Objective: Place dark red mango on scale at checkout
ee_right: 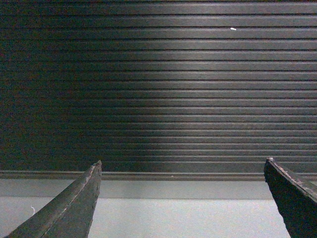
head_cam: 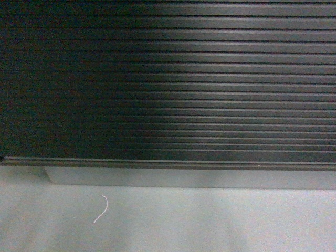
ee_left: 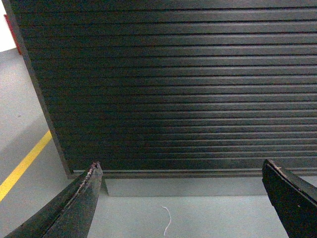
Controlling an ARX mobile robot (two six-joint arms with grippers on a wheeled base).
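A: What are we facing in the head view?

B: The checkout (head_cam: 168, 79), or rather its ribbed black front panel, which fills nearly the whole frame. Below it runs a pale recessed kick strip (head_cam: 189, 178), and then grey floor (head_cam: 210, 220). A thin white thread (head_cam: 101, 209) lies curled on the floor, left of centre.

A: And our arms?

B: We see the left gripper (ee_left: 182, 198) from its own wrist camera: two dark fingers (ee_left: 74, 208) spread wide apart at the bottom corners, with nothing between them but floor and panel. The right gripper (ee_right: 182, 198) looks the same in its view, fingers (ee_right: 290, 198) splayed and empty, pointing at the ribbed front.

A: Anything else around us?

B: In the left wrist view we catch the checkout's left end, where the panel stops at a vertical edge. Beyond it a yellow floor line (ee_left: 25, 163) runs diagonally, and there is a sliver of something red (ee_left: 11, 32) at the upper left that we cannot identify. The white thread shows again between the left fingers.

A: Where is the dark red mango? The scale?

B: Neither shows in any of our views; the counter top is out of frame above us.
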